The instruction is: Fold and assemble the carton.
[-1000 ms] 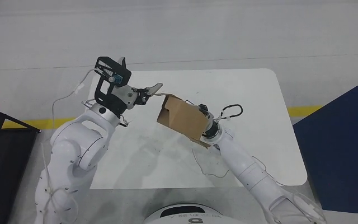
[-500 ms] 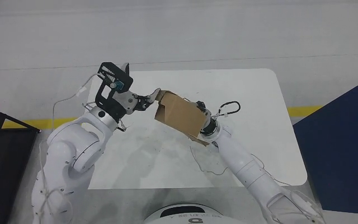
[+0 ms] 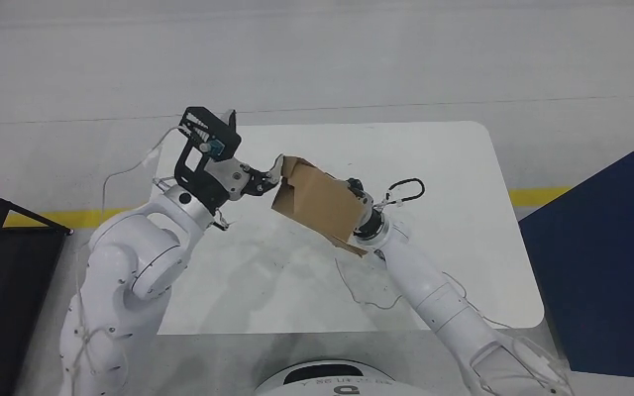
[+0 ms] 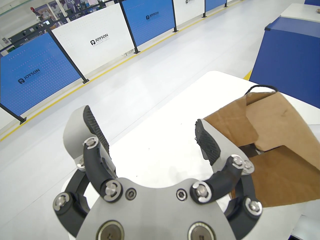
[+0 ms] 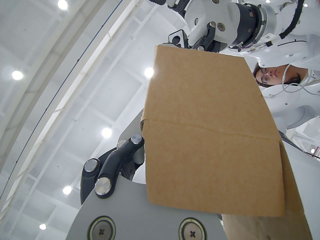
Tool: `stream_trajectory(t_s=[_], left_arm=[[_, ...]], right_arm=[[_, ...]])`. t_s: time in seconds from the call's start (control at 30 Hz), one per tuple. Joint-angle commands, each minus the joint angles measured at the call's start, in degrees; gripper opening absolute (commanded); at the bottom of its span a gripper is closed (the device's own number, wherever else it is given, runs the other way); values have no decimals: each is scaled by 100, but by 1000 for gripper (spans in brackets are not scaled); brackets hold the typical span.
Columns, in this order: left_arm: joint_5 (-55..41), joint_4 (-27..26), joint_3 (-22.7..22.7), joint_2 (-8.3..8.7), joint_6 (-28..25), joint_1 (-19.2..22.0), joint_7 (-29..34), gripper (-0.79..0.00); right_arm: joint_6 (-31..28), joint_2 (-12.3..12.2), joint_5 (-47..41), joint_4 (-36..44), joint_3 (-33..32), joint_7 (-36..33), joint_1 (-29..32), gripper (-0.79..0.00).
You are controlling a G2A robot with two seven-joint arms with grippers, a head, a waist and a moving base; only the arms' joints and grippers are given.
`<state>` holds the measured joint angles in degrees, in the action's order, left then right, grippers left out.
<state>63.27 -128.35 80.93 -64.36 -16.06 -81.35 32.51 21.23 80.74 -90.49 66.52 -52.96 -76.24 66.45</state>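
The carton (image 3: 322,201) is held above the table's (image 3: 446,178) middle, clamped at its right end by the right gripper (image 3: 359,214). The left gripper (image 4: 147,128) is spread apart, one finger (image 4: 208,146) set against the carton's left flap edge. The table's right and near edges are kept well apart from the carton.

logo with one short word, dark on white partition panels (image 4: 75,31), dark on blue partition panels (image 4: 37,58) too, repeated along the row well beyond the left gripper (image 4: 143,118), farthest ones too small to tell
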Motion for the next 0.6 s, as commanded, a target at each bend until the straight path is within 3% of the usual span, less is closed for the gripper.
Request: stream_trajectory(t_s=[0.0, 0.13, 0.3, 0.57], left_arm=[[-249, -26, 215, 5, 46, -4, -50, 0], [-579, -18, 673, 33, -16, 53, 2, 0], [-855, 92, 876, 69, -337, 188, 194, 0], [-344, 328, 37, 70, -641, 355, 435, 0]], right_arm=[[40, 5, 10, 2, -10, -9, 6, -785], [520, -23, 342, -12, 61, -161, -32, -785], [613, -64, 354, 59, 127, -69, 4, -785], [686, -107, -59, 43, 258, 4, -38, -785]])
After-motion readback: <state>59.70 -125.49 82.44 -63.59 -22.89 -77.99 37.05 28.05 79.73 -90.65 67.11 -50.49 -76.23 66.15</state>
